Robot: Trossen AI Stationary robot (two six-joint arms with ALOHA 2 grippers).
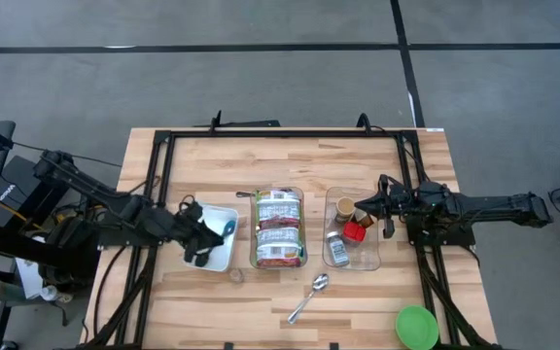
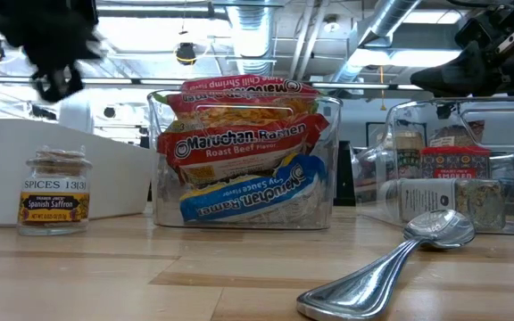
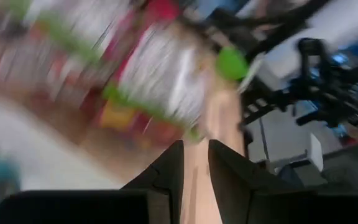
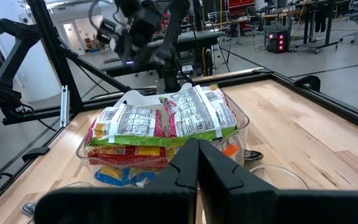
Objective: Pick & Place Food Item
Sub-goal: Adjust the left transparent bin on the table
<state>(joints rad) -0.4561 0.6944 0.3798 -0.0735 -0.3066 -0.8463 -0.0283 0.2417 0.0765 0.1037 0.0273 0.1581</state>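
A clear bin (image 1: 278, 229) at the table's middle holds several ramen packs (image 2: 244, 147), stacked above its rim. To its left stands a white bin (image 1: 229, 255) with a teal thing (image 1: 227, 229) lying in it. My left gripper (image 1: 202, 251) hangs over the white bin, raised above it (image 2: 56, 85). Its fingers stand a little apart with nothing between them (image 3: 196, 158). My right gripper (image 1: 358, 207) is shut and hovers over a second clear bin (image 1: 367, 258), pointing at the ramen packs (image 4: 166, 115).
The second clear bin holds spice jars (image 1: 338, 249), one with a red cap (image 1: 355, 231). A small saffron jar (image 2: 54, 192) stands on the table near the white bin. A metal spoon (image 1: 309, 297) lies toward the near edge, and a green lid (image 1: 416, 326) at the near right corner.
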